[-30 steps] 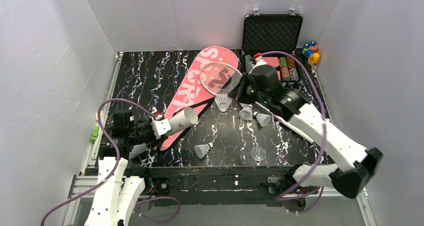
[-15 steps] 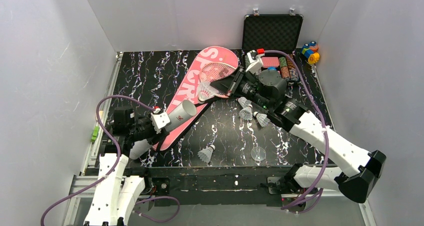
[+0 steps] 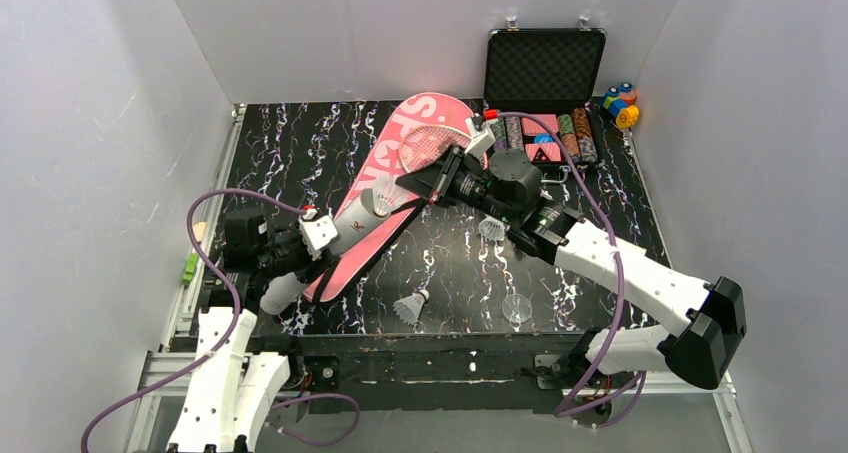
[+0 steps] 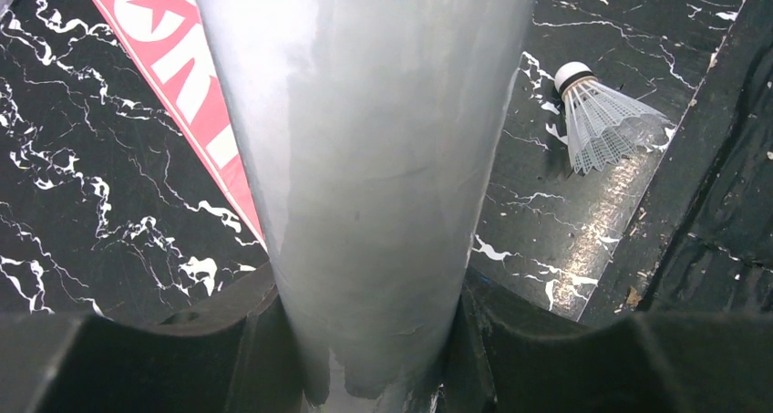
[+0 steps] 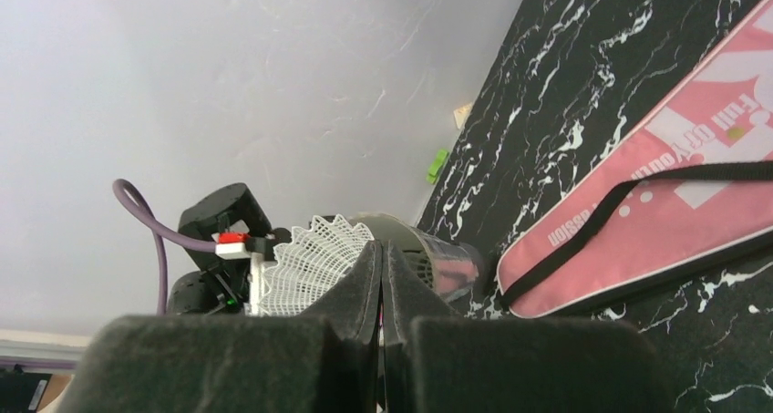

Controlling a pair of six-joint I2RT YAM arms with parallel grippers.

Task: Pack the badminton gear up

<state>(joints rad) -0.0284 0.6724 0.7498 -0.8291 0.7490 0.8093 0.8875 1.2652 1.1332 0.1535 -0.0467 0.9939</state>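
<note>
The left gripper (image 3: 318, 239) is clamped round the white tube (image 4: 365, 158). Over the last second it has tipped the tube up, so the open mouth now faces across the table, above the middle of the pink bag (image 3: 372, 188). A shuttlecock (image 5: 310, 260) that was over by the racket a second ago is now right at that mouth. It is pinched between the pressed-together fingers of the right gripper (image 3: 407, 185), whose arm has swung leftwards to bring it. I judge the step to be feeding this shuttlecock into the tube (which end leads, I cannot tell). It looks nearly lined up but not yet inside.

Further right, the red-framed racket (image 3: 428, 145) lies on the bag, not in it. The bag's black strap (image 3: 398, 223) runs beneath the meeting point and could snag. One loose shuttlecock (image 3: 410, 307) rests near the front edge and another shuttlecock (image 3: 491, 227) lies under the right arm. A clear disc (image 3: 517, 308) by the front edge may be the tube's cap. The chip case (image 3: 545, 68) and toy blocks (image 3: 620, 103) are not part of this job.
</note>
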